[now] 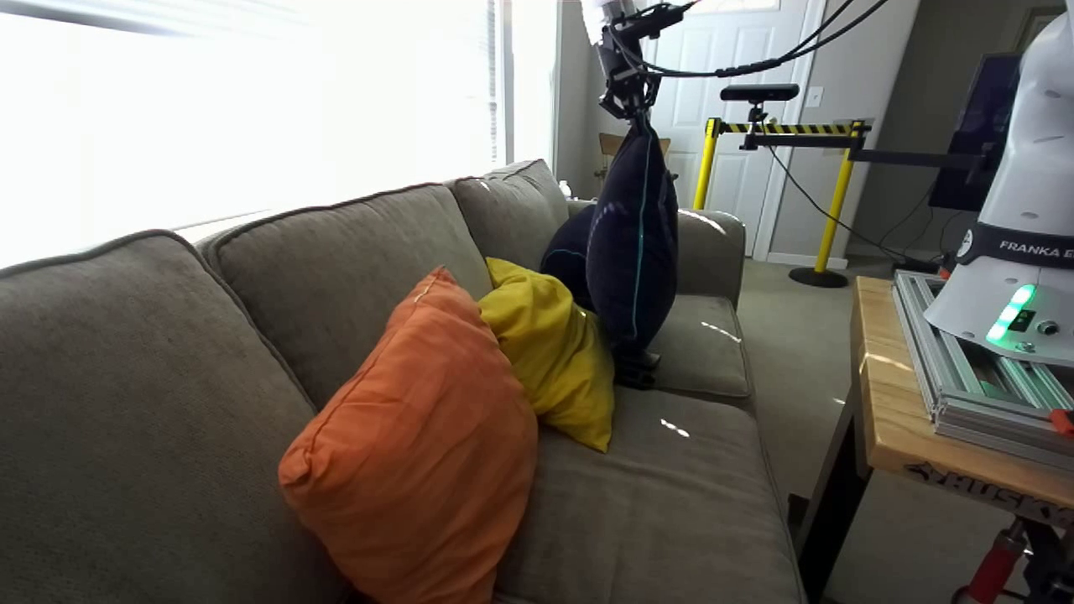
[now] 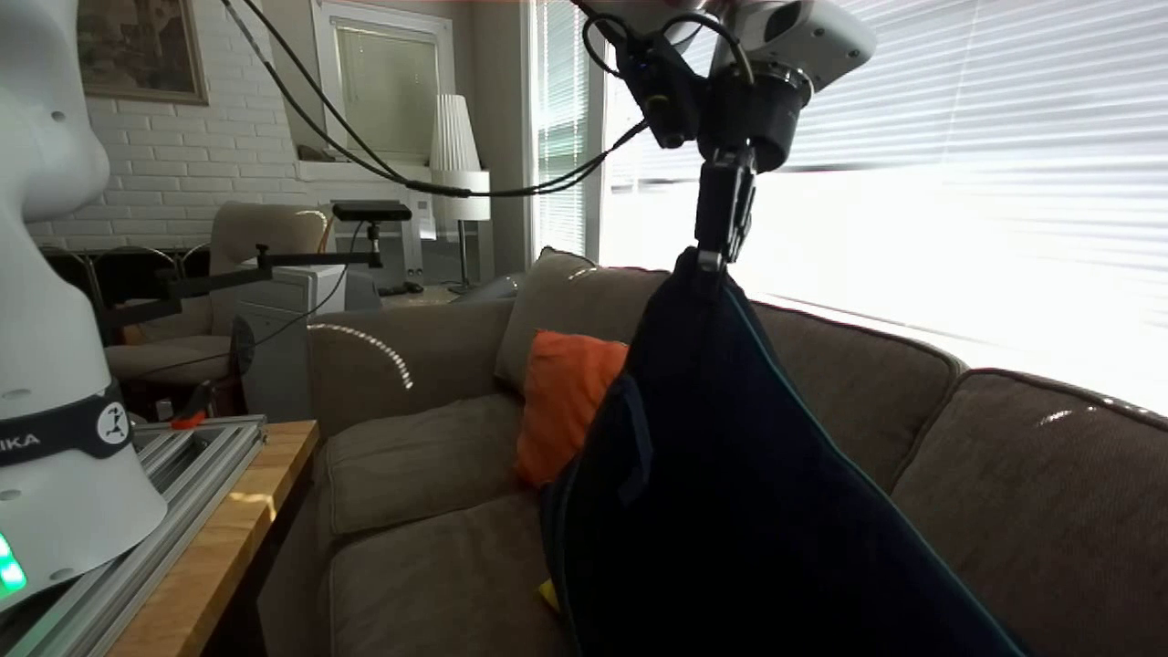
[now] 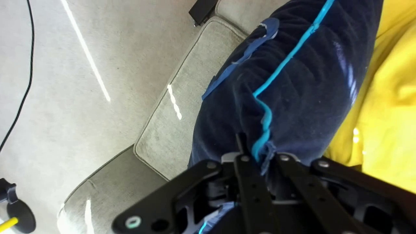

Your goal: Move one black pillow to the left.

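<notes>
My gripper (image 1: 639, 116) is shut on the top corner of a black pillow (image 1: 631, 235) and holds it hanging upright over the sofa seat. The gripper (image 2: 714, 259) and the held pillow (image 2: 730, 474) also show in an exterior view, where the pillow fills much of the front. In the wrist view the fingers (image 3: 260, 161) pinch the navy fabric (image 3: 299, 84) at its bright blue seam. A second dark cushion (image 1: 569, 252) with a blue seam leans behind it, mostly hidden. Whether the held pillow's lower end touches the seat I cannot tell.
A yellow pillow (image 1: 545, 344) lies beside the held pillow, and an orange pillow (image 1: 419, 453) leans farther along the sofa (image 1: 671, 503). A wooden table (image 1: 881, 394) bears the robot base. Yellow barrier posts (image 1: 833, 210) and a camera on an arm (image 1: 759, 92) stand beyond.
</notes>
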Available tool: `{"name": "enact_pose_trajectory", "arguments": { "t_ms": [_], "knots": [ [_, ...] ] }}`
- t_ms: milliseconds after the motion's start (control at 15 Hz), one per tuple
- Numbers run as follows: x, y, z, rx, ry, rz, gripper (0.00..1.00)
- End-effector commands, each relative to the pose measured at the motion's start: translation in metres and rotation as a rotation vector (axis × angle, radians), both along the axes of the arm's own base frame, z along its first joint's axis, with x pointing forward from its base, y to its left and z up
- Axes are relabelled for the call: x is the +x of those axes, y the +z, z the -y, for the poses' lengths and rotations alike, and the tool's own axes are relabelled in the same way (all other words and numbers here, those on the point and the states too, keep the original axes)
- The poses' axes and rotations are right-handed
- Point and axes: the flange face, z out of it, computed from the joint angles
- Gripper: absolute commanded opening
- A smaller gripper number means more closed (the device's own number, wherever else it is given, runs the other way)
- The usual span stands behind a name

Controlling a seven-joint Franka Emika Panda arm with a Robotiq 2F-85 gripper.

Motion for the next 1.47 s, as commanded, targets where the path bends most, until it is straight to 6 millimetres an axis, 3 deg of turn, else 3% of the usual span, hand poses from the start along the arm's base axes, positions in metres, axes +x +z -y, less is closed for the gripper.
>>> {"name": "enact_pose_trajectory", "arguments": {
  "t_ms": [0,400,467,600,733,1133,1400],
  "knots": [
    [-0.002,0.004,-0.008,0.004,0.006,-0.003,0.08],
    [-0.007,0.006,-0.012,0.007,0.007,-0.005,0.08],
    [-0.007,0.006,-0.012,0.007,0.007,-0.005,0.02],
    [-0.009,0.009,-0.016,0.031,0.020,-0.008,0.02],
    [-0.014,0.010,-0.036,0.072,0.052,-0.021,0.02],
    [-0.040,0.012,-0.132,0.193,0.246,-0.133,0.02],
    [-0.058,0.015,-0.185,0.230,0.358,-0.221,0.02]
  ]
}}
